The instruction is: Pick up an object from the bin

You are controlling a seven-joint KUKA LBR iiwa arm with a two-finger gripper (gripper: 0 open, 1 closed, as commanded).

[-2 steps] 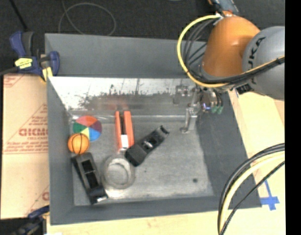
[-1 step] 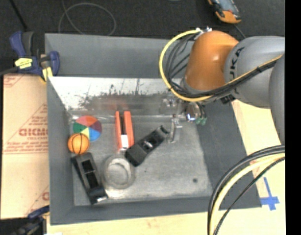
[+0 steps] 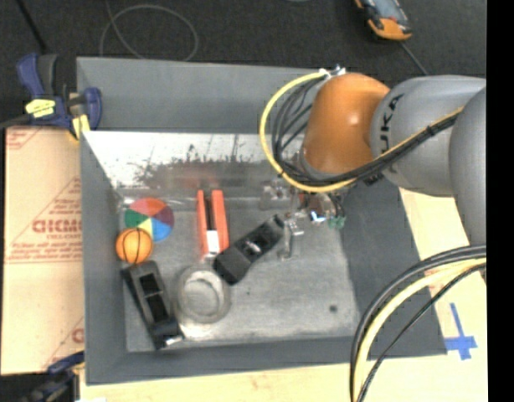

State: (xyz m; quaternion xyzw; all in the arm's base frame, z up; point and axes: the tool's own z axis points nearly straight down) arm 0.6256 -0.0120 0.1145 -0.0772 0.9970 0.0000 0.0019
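The gripper hangs over the far-right end of a black blocky tool in the middle of the bin. The tool's long axis slants away to the near left. Whether the gripper is spread or closed cannot be told.

Grey bin with orange ball, metal cup

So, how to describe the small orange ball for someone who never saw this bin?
Start at the grey metal bin and look at its floor by the left wall. There a small orange ball lies, just below a multicoloured ball and above a long black tray. It alone is a one-colour ball, orange with thin dark lines like a basketball.
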